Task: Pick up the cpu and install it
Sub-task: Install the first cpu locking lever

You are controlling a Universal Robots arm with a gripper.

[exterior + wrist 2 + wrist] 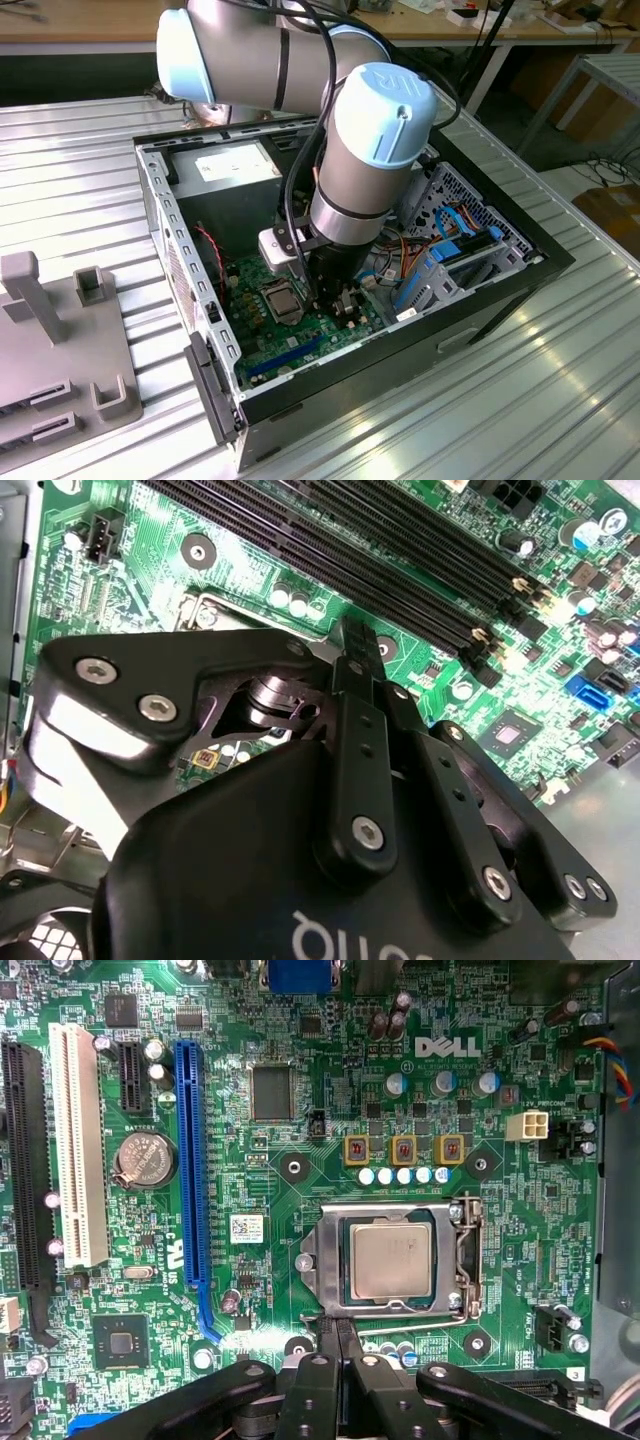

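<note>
**Q:** Where is the cpu located?

**A:** The cpu (pixel 391 1259) — a pale silver-grey square — lies flat inside the metal-framed socket (pixel 318 1260), right of centre in the first wrist view. The frame surrounds it on all sides. Whether the retention frame is latched cannot be determined from this angle.

**Q:** What is the status of the gripper?

**A:** The gripper (pixel 337 1332) is at the lower edge of the first wrist view, its tips just below the socket frame. The fingers (pixel 325 1345) are pressed together, with nothing between them. In the second wrist view the gripper (pixel 362 645) shows the same narrow, empty stance above the motherboard (pixel 300 585).

**Q:** What surrounds the socket?

**A:** In the first wrist view: a blue expansion slot (pixel 189 1160) and a white slot (pixel 77 1145) to the left, with a round coin battery (pixel 145 1157) between them. A dark square chip (pixel 272 1092) is fixed to the board above and left of the socket.

**Q:** And the overall setup?

**A:** In the exterior view, the arm (pixel 370 150) reaches down into an open computer case (pixel 190 300) that rests on a ribbed metal counter (pixel 480 400) — the gripper (pixel 322 297) is low over the board, beside the socket. A grey fixture (pixel 60 350) stands at the left edge of the frame.
</note>
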